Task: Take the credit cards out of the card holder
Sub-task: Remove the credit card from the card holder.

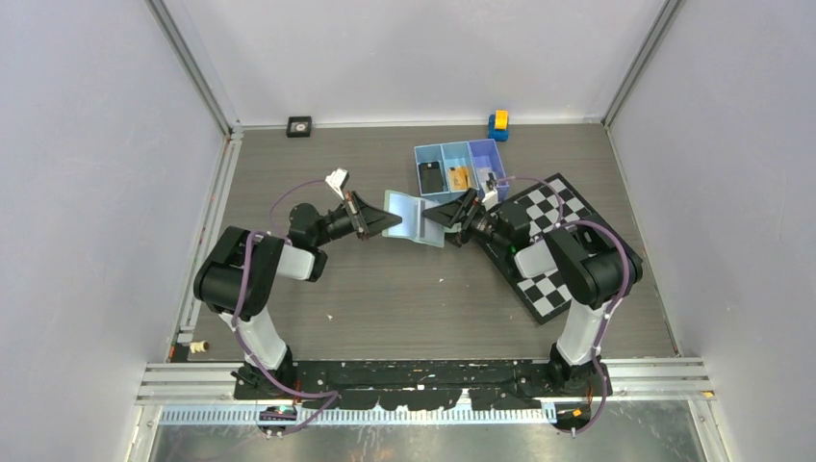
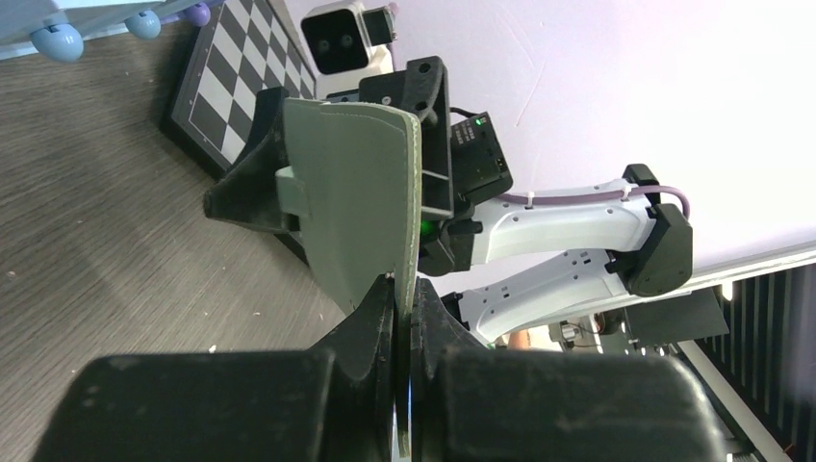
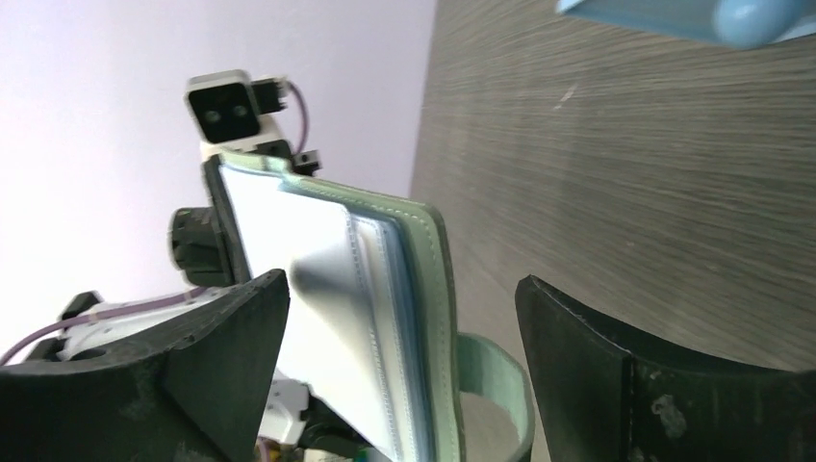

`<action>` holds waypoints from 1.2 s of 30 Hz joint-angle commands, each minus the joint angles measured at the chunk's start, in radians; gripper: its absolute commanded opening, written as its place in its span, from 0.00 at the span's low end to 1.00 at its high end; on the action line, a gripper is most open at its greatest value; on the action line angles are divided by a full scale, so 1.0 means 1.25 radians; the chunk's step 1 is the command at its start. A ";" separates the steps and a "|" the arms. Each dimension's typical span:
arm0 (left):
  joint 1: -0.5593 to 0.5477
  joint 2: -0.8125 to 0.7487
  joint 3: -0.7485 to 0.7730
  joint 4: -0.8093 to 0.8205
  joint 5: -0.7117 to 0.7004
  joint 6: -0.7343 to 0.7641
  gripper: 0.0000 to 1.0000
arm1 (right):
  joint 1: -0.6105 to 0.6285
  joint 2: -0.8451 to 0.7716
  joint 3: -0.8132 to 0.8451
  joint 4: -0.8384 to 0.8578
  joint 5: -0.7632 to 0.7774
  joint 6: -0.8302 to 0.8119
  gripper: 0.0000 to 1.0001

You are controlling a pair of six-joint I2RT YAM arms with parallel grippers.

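Note:
The sage-green card holder (image 1: pixel 406 216) is held off the table between both arms, opened so its pale blue-grey inner face shows. My left gripper (image 1: pixel 381 224) is shut on its edge; in the left wrist view the fingers (image 2: pixel 370 322) pinch the green cover (image 2: pixel 351 202). My right gripper (image 1: pixel 446 214) is open, and its jaws straddle the card holder's far edge (image 3: pixel 433 289) and pale inner pockets (image 3: pixel 318 279). A black card (image 1: pixel 432 176) and a gold-orange card (image 1: pixel 459 177) lie in the blue tray (image 1: pixel 452 148). A pale item (image 1: pixel 487 178) in its right compartment is unclear.
A chessboard (image 1: pixel 553 245) lies under the right arm and shows in the left wrist view (image 2: pixel 241 77). A yellow-and-blue toy (image 1: pixel 497 124) and a small black square object (image 1: pixel 299 126) sit by the back wall. The tray's side (image 3: pixel 674 14) is near the right gripper.

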 commanded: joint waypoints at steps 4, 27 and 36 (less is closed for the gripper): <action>0.012 0.006 0.026 0.065 0.010 0.009 0.00 | -0.019 -0.076 -0.034 0.173 -0.040 0.043 0.79; 0.047 0.018 0.016 -0.104 -0.012 0.068 0.00 | -0.023 -0.213 -0.052 -0.082 0.032 -0.126 0.28; 0.049 0.014 0.018 -0.165 -0.020 0.091 0.00 | -0.022 -0.205 -0.046 -0.070 0.020 -0.117 0.15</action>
